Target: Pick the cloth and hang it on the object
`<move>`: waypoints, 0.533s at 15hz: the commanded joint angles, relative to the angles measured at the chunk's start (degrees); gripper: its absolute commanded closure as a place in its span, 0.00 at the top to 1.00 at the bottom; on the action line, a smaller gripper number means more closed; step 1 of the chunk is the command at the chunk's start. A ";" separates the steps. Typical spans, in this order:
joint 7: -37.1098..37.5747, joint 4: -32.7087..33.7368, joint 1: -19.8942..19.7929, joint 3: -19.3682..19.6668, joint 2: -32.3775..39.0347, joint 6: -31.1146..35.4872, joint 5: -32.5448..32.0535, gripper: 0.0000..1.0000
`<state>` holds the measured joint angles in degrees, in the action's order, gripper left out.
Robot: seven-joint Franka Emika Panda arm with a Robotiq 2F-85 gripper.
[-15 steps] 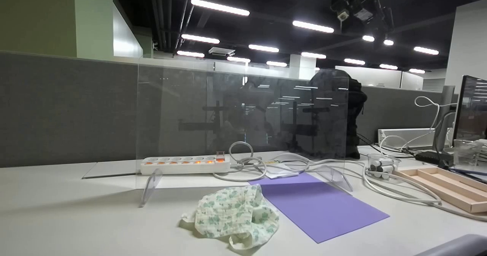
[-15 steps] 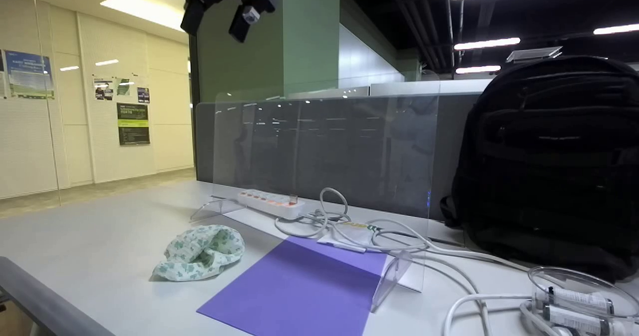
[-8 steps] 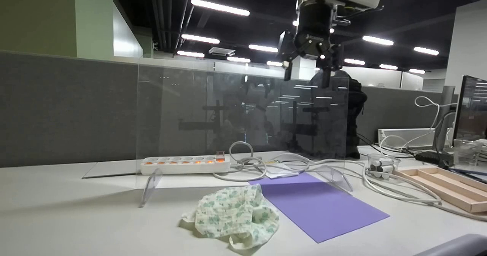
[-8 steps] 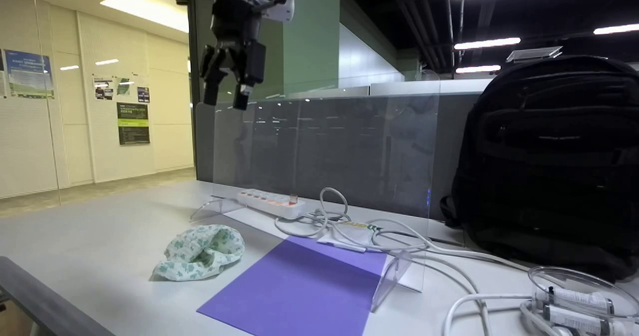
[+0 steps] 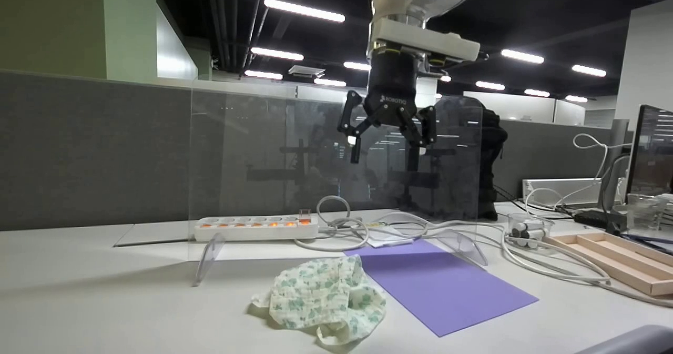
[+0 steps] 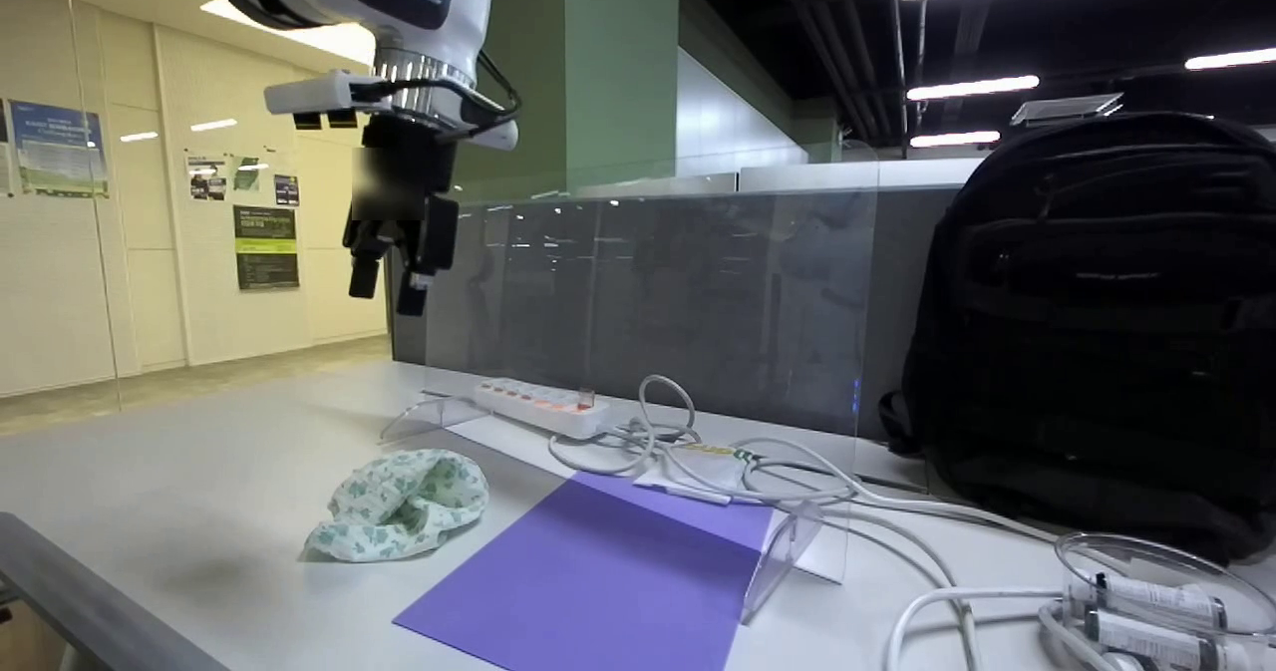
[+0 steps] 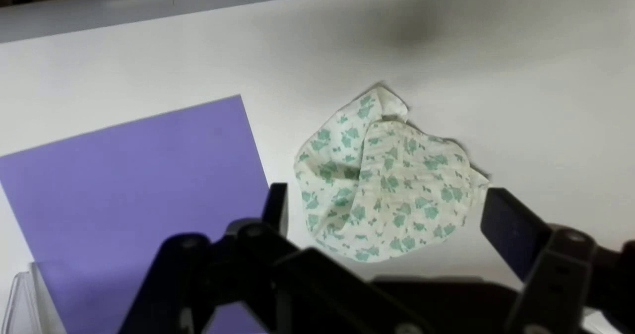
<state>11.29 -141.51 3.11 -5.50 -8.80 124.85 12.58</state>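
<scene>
The cloth, white with pale green print, lies crumpled on the white table in both exterior views. The object, a clear upright sheet on clear feet, stands behind the cloth; it also shows in an exterior view. My gripper is open and empty, pointing down, well above the table and the cloth; it also shows in an exterior view. In the wrist view the cloth appears between the open fingers, below them and not touched. One foot of the sheet shows at the lower left.
A flat purple mat lies beside the cloth, partly under the sheet. A white power strip and loose cables lie behind the sheet. A wooden tray, a clear cup of small bottles and a black backpack stand farther along.
My gripper has come down from the top of both exterior views toward the level of the sheet's upper part, turning to point downward. It stays open. The cloth and sheet have not moved.
</scene>
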 commanded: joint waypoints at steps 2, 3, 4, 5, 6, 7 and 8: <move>0.06 0.31 0.08 0.75 1.45 -0.30 0.07 1.00; 0.06 0.48 0.04 0.84 1.69 -0.47 0.10 1.00; 1.69 0.15 0.07 0.28 1.15 0.26 -2.37 1.00; 2.56 -0.61 0.48 -0.50 1.09 2.81 -4.31 1.00; 3.17 -1.10 0.70 -1.04 1.43 4.71 -6.40 1.00; 3.27 -1.63 0.96 -1.57 1.86 6.79 -8.37 1.00; 3.91 -2.27 1.26 -2.16 2.53 9.19 -10.15 1.00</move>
<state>11.74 -142.03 3.34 -6.19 -6.96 128.93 7.08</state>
